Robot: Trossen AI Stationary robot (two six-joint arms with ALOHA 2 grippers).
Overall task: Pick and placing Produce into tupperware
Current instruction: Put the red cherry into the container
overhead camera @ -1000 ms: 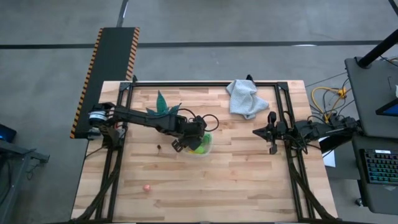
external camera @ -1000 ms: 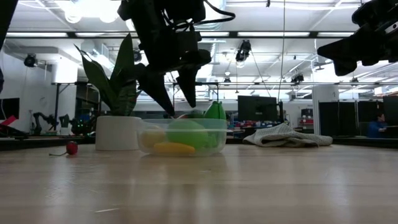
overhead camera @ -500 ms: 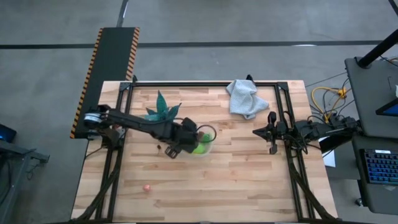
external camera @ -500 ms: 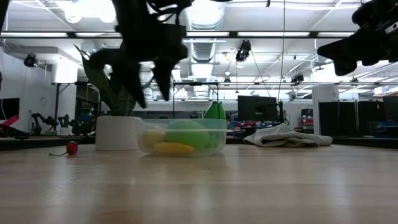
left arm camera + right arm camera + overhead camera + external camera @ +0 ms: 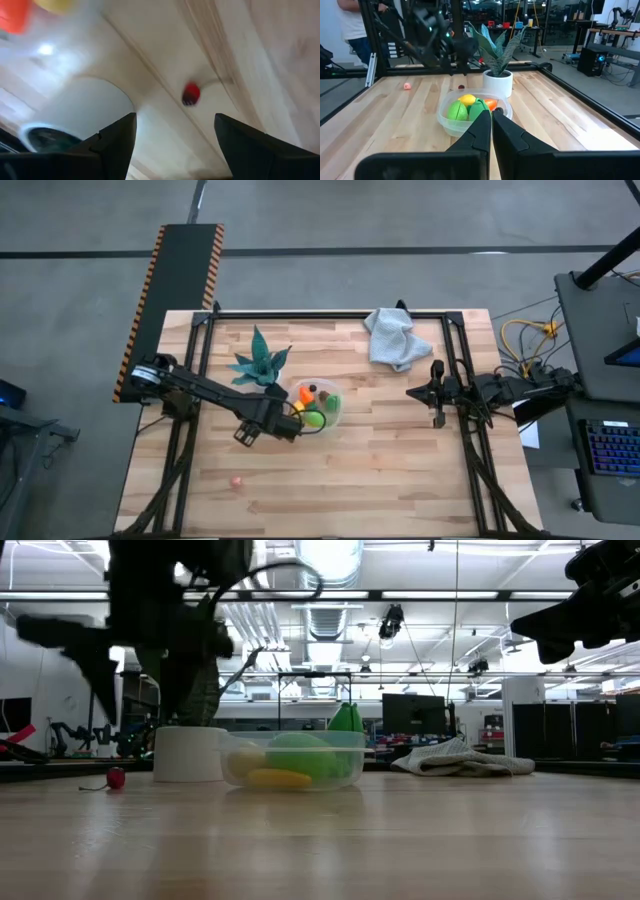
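The clear tupperware (image 5: 340,409) sits mid-table, holding green, yellow, orange and dark produce (image 5: 314,416), also visible in the low view (image 5: 297,756) and the right wrist view (image 5: 465,107). My left gripper (image 5: 246,433) hangs open above the table just left of the tub, over a small dark-red piece with a stem (image 5: 191,93) that lies on the wood (image 5: 116,777). A pink piece (image 5: 236,480) lies nearer the near edge. My right gripper (image 5: 411,392) waits shut at the right side, held above the table.
A spiky teal plant in a white pot (image 5: 260,361) stands just behind the tub and the left arm. A pale grey cloth (image 5: 392,337) lies crumpled by the far edge. Black frame rails run along the table's sides. Bare wood stretches between the tub and the right arm.
My left gripper has swung from over the tupperware toward the table's left and near edge, and now hangs above the dark-red piece beside the tub. The tub's contents, hidden under it before, show from above. The tub itself has not moved.
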